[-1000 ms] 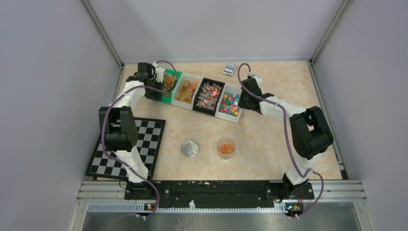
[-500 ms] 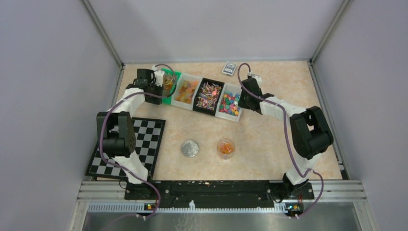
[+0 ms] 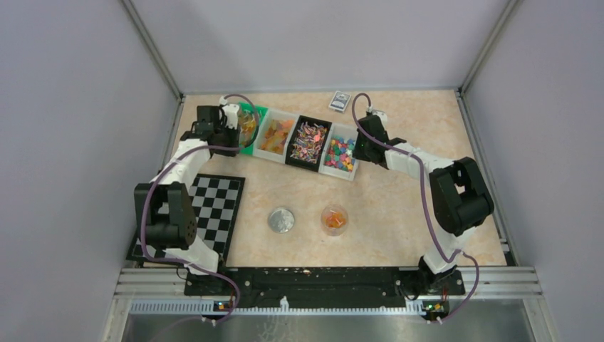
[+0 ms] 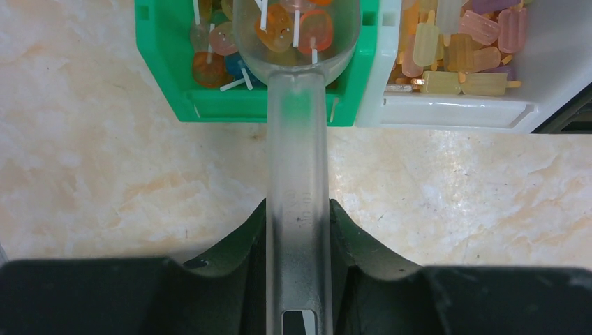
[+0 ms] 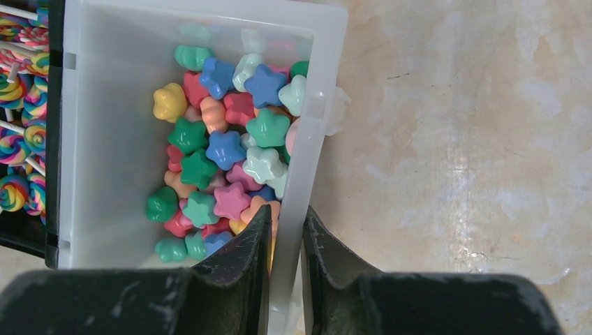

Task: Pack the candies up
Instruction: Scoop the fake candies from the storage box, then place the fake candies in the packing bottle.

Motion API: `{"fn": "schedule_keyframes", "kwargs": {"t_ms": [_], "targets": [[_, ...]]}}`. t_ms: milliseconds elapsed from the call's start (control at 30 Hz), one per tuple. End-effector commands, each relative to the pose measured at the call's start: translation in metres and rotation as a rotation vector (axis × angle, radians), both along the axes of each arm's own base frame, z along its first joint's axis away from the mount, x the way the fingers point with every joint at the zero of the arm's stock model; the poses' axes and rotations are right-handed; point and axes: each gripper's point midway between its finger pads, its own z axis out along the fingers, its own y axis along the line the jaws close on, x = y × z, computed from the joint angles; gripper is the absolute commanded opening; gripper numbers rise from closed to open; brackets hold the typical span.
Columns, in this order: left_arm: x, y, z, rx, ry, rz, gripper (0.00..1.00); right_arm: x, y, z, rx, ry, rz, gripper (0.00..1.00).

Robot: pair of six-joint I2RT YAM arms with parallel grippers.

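Beige marbled tabletop (image 3: 399,206) fills the walled cell, with both arm bases at the near edge. Closest on the left lies a checkerboard mat (image 3: 214,214). Just past it, near the middle, a round silver lid (image 3: 280,220) sits beside a small clear cup (image 3: 334,219) that already holds some orange pieces.

Farther back runs a row of four bins. The left gripper (image 4: 297,209) is clamped on the handle of a clear plastic scoop (image 4: 297,139), whose bowl hangs over the near end of the green bin (image 4: 174,98), loaded with orange candies (image 4: 297,24) on little white sticks. More of them lie in the bin below, and popsicle-shaped ones fill the white bin (image 4: 461,112) next door. At the row's other end, the right gripper (image 5: 285,223) pinches the side wall of the star-candy bin (image 5: 105,139), one finger inside and one outside, seemingly steadying the row.

The step in hand looks like carrying this scoopful to the cup. I'd raise the bowl clear of the green rim first and hold it level, since the sticks poke over the edge. Then travel slowly and tip only once it is right above the cup, which looks light enough to tip over if knocked
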Motion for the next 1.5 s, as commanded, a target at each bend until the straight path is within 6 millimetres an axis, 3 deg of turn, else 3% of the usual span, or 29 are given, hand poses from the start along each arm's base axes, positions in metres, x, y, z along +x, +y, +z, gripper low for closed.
{"fn": "schedule_keyframes", "kwargs": {"t_ms": [0, 200, 767, 867, 1167, 1467], "targets": [[0.001, -0.012, 0.022, -0.040, -0.086, -0.019, 0.00, 0.009, 0.029, 0.051, 0.082, -0.133, 0.123, 0.00], [-0.004, -0.013, 0.037, -0.047, -0.141, -0.024, 0.00, 0.008, 0.029, 0.060, 0.095, -0.153, 0.125, 0.01], [-0.020, -0.021, 0.083, -0.081, -0.283, -0.054, 0.00, 0.002, 0.033, 0.086, 0.158, -0.192, 0.124, 0.28], [-0.021, -0.020, 0.083, -0.082, -0.285, -0.053, 0.00, 0.001, 0.031, 0.089, 0.155, -0.195, 0.118, 0.36], [-0.025, -0.021, 0.082, -0.086, -0.287, -0.057, 0.00, -0.003, 0.025, 0.097, 0.148, -0.207, 0.100, 0.46], [-0.030, -0.039, 0.097, -0.110, -0.320, -0.118, 0.00, -0.008, 0.020, 0.108, 0.143, -0.231, 0.100, 0.63]]}}
